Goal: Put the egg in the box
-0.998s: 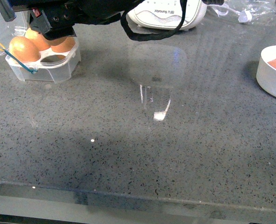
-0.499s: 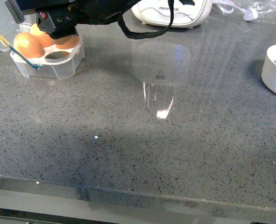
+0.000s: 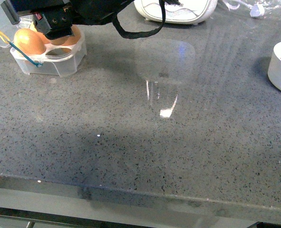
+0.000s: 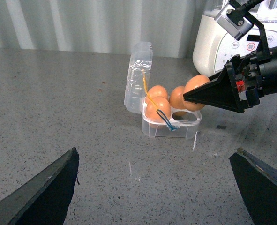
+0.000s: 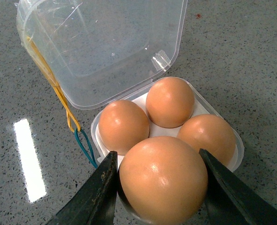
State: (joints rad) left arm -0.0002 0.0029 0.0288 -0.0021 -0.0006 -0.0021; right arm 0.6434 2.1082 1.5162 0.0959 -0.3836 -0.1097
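Higher in the front view than before, box (image 3: pixel 59 66) (three cells filled), right gripper (image 5: pixel 157 157) clamping the egg (image 5: pixel 163 183) just above it, left gripper (image 4: pixel 154 154) spread wide.

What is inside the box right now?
Three eggs sit in the box. The right gripper holds a fourth egg over the last cell, hiding it; the left wrist view shows that cell empty.

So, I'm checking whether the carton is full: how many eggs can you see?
4. Three eggs sit in box cells; the fourth egg is in the right gripper above the last cell. The white bowl may hide more.
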